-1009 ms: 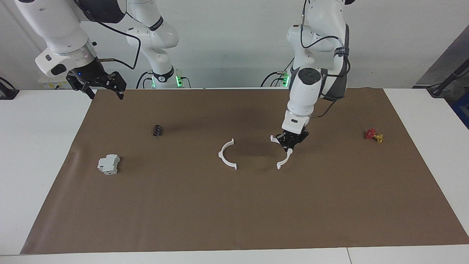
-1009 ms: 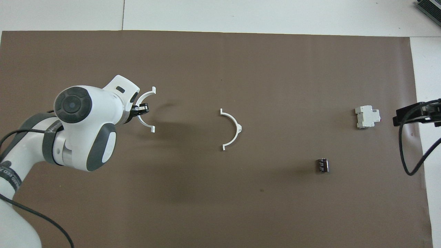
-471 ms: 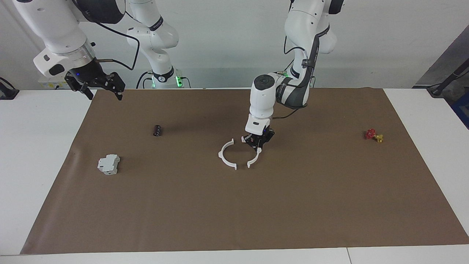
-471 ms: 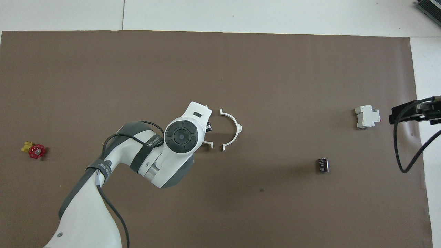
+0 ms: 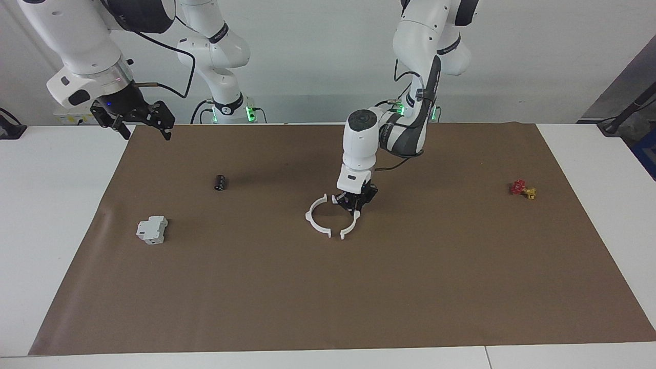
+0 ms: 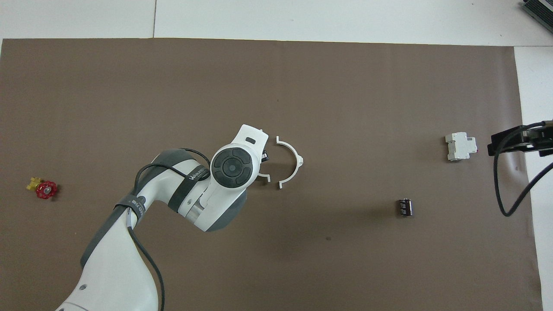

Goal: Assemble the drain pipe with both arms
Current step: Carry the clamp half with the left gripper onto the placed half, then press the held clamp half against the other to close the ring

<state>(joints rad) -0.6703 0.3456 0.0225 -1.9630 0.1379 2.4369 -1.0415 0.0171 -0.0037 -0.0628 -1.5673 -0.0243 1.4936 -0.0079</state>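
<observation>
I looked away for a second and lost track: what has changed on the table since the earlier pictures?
The left claw, shut on one half-ring, carried it toward the right arm's end of the table, up beside the other half-ring; their end tabs nearly meet, with a small gap left. Unchanged: the lying half-ring, grey-white box, black cylinder, red valve, and the right claw, waiting open.

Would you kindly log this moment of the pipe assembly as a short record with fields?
left end effector: shut on held half-ring, low over the mat
free half-ring: flat on brown mat, ends facing held half
gap: tabs close, not yet joined
right end effector: open, waiting over mat corner
also: grey-white box, black cylinder, red-yellow valve
</observation>
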